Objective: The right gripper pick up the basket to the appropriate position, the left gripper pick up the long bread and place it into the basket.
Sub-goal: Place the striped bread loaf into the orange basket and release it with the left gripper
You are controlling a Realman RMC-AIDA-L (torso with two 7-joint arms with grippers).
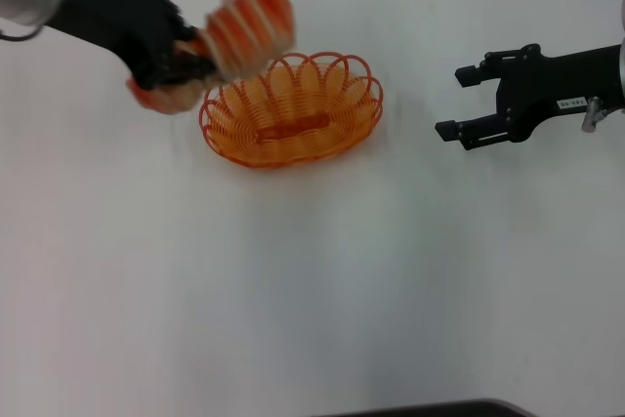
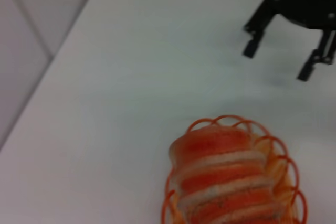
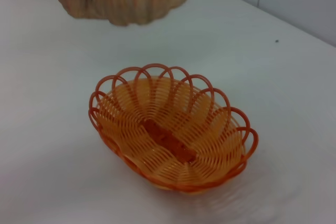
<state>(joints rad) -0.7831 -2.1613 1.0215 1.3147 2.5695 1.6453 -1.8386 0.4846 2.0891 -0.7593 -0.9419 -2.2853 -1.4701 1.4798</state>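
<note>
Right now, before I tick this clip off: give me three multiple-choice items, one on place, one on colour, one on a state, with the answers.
1. Where is the long bread?
A. lying in the basket
B. held by the left gripper beside the basket's rim
C. on the table by the right gripper

2. What colour is the basket?
A. orange
B. blue
C. white

3. How is the right gripper?
A. shut on the basket
B. shut on the bread
C. open, holding nothing

Answers: 1 B, the left gripper grips the bread, and the right wrist view shows the basket empty. 2 A, orange wire throughout. 3 C, its fingers are spread, clear of the basket.
</note>
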